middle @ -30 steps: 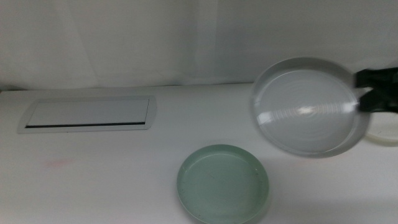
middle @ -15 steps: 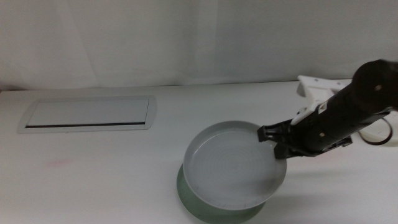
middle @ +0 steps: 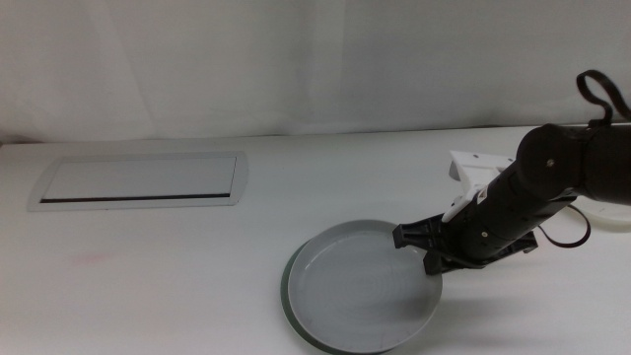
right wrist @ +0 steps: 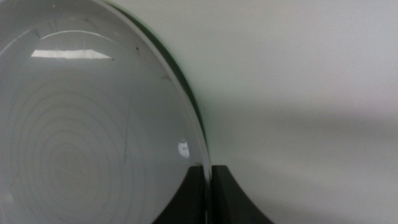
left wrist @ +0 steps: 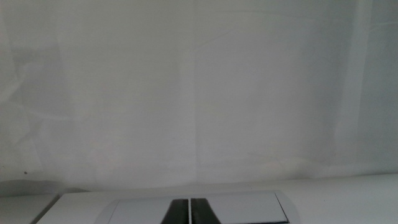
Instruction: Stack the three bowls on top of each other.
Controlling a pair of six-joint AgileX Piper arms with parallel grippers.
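Right gripper (middle: 426, 250) pinching shallow grey plastic-looking bowl (middle: 365, 286) at right rim, held just over mint-green bowl (middle: 289, 308); prob. light, stiff, slick. Left gripper (left wrist: 189, 211) parked, jaws together, w/ nothing between.

A white tabletop (middle: 177, 286) fills the lower part of the middle view, smooth and matte, with an even, soft light over it and no hard shadows. Behind its far edge hangs a pale white curtain or sheet (middle: 296, 59) that closes off the whole background; faint vertical folds and creases run through it, seen more plainly in the left wrist view. Near the far left corner of the tabletop a flat white rectangular panel (middle: 138, 180) lies set in the surface, with rounded corners and a thin dark slot along its near side. A faint pinkish stain (middle: 91, 259) marks the tabletop toward the near left edge.
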